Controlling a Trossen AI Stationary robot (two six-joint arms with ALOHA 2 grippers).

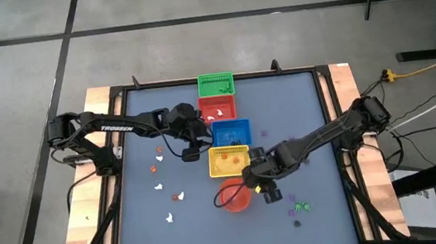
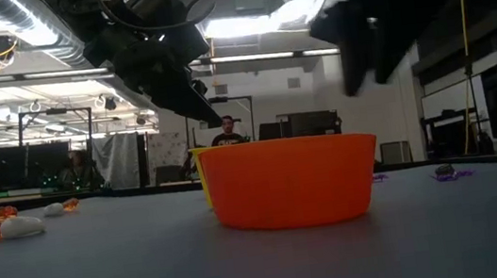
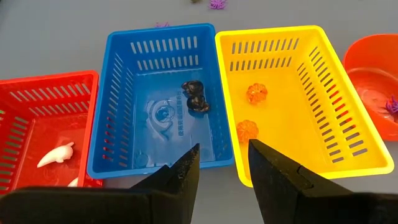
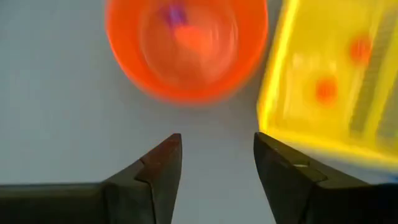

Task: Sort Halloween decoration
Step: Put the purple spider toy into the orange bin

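Note:
Small trinkets lie loose on the table: orange and white ones (image 1: 159, 152) left of the baskets, purple, green and dark ones (image 1: 299, 206) to the right. The blue basket (image 3: 163, 99) holds two dark trinkets (image 3: 196, 97). Two orange ones (image 3: 256, 93) lie in the yellow basket (image 3: 298, 99), and two white ones (image 3: 56, 154) in the red basket (image 3: 43, 124). The orange bowl (image 4: 186, 43) holds a purple trinket (image 4: 174, 14). My left gripper (image 3: 222, 155) hovers open and empty at the left side of the blue and yellow baskets. My right gripper (image 4: 214, 155) is open and empty beside the bowl.
A green basket (image 1: 215, 83) stands at the far end of the basket column, with the red, blue and yellow ones nearer and the bowl (image 1: 234, 197) nearest. In the low view the bowl (image 2: 290, 181) stands in front, with trinkets (image 2: 3, 226) off to both sides. A raised frame (image 1: 327, 92) borders the table.

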